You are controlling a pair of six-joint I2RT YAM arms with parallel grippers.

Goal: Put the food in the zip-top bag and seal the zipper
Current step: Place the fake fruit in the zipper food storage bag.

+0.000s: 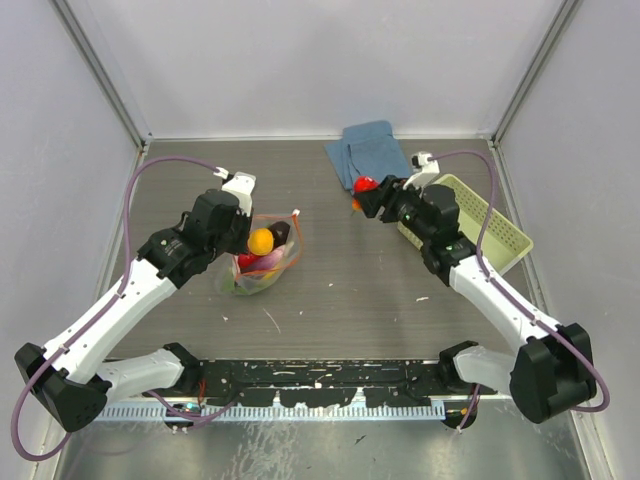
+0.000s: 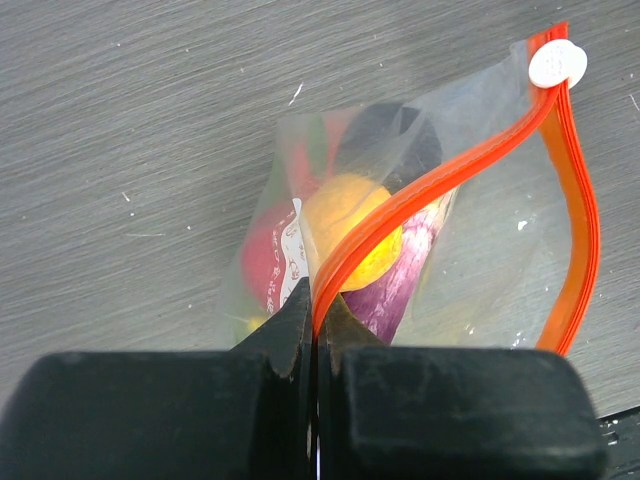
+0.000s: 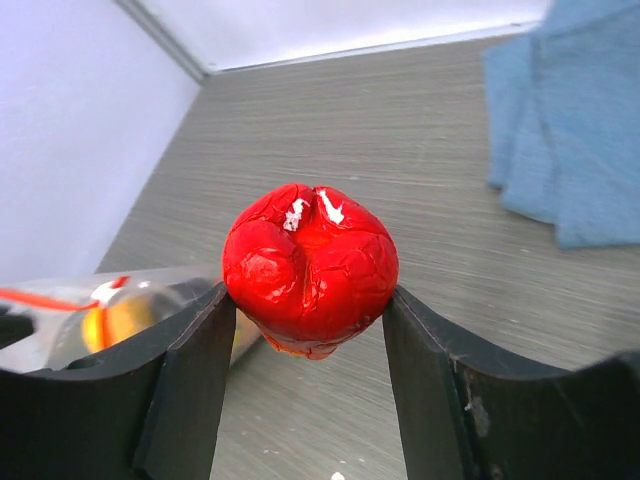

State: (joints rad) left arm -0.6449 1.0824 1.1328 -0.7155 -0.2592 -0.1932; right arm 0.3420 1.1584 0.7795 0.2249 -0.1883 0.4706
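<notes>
Pinching the limp bag (image 2: 480, 260) by its zipper (image 2: 430, 188), left claw (image 2: 318, 322) is clamped tight; right claw (image 3: 306, 305) squeezes a likely light red fruit (image 3: 310, 262)

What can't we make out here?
- Left wrist: the left gripper body cuts off the near end of the zip-top bag; crinkled plastic blurs the food count.
- Top external: the right arm covers part of the basket.
- Right wrist: fingers hide the sides of the red fruit.
</notes>
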